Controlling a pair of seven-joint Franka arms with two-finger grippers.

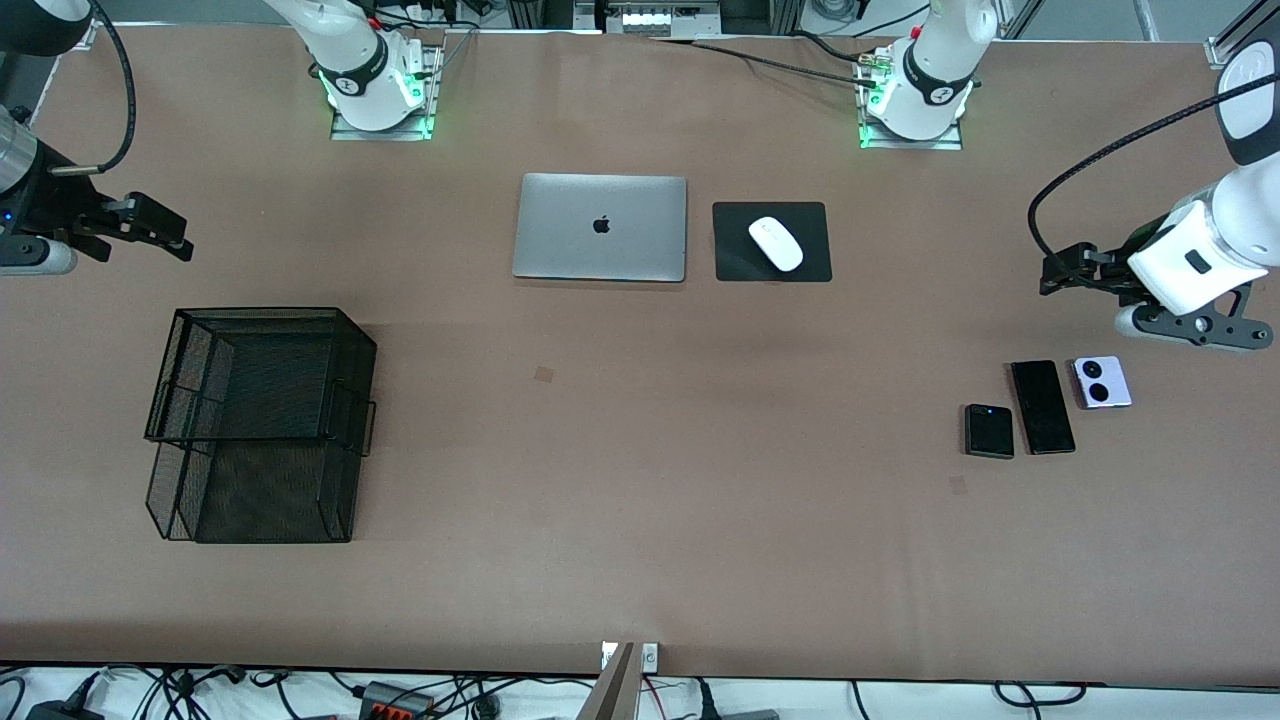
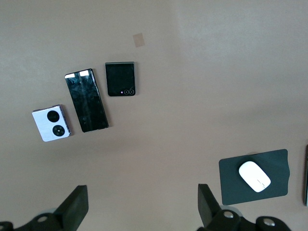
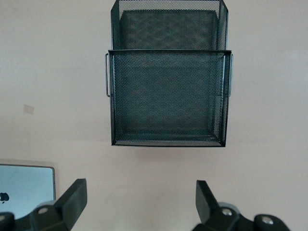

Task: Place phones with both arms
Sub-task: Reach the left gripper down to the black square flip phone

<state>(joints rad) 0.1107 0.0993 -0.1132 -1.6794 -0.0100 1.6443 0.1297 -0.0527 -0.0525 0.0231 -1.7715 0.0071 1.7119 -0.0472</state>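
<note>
While all three phones lie flat in a row at the left arm's end of the table, the left gripper [image 1: 1062, 272] hangs above the table just beside them, toward the robots' bases, so that arm is plainly the one to reach them. Its fingers [image 2: 77, 204] stand wide apart and empty. The slab [image 1: 1042, 407] sits in the middle, its long axis running roughly from the bases toward the front camera, slightly tilted; the black square phone [image 1: 989, 431] lies just beside it toward the table's middle and nearer the camera, the lavender phone [image 1: 1101, 382] on its outer flank. They are thin, glossy and hard, and close together without touching. The right gripper [image 1: 150, 228], also spread open and holding nothing, waits at its own end over bare table near a two-tier black wire-mesh tray [image 1: 260, 420], likely the destination. A closed silver laptop [image 1: 600, 227] and a white mouse [image 1: 776, 243] on a black pad [image 1: 815, 265] lie between the bases.
</note>
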